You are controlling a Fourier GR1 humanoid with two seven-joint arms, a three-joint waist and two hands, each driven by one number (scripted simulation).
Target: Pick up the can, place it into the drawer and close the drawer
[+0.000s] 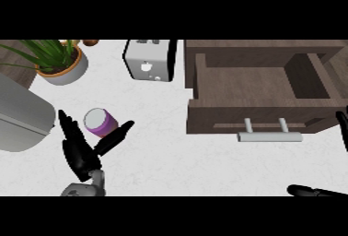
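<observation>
Purple can (101, 122) stands on the white bench (176, 156) at nine o'clock, between the spread fingers (68, 126) of the left hand (81, 156), not yet clasped. Closing unevenly could topple it. Open drawer (258, 87) waits at two o'clock.

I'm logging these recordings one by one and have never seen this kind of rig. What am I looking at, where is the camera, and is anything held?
There is one picture, taken from the robot's head, looking steeply down at a white kitchen counter. The black shapes on grey forearms are its hands. The left hand is open, fingers and thumb on either side of a purple can standing on the counter; it is not lifted. The right hand shows only partly at the right edge, open, holding nothing. On the right is a wooden drawer, pulled open, with a metal handle. At the back stand a toaster and a potted plant; a grey appliance sits at the left edge.
</observation>
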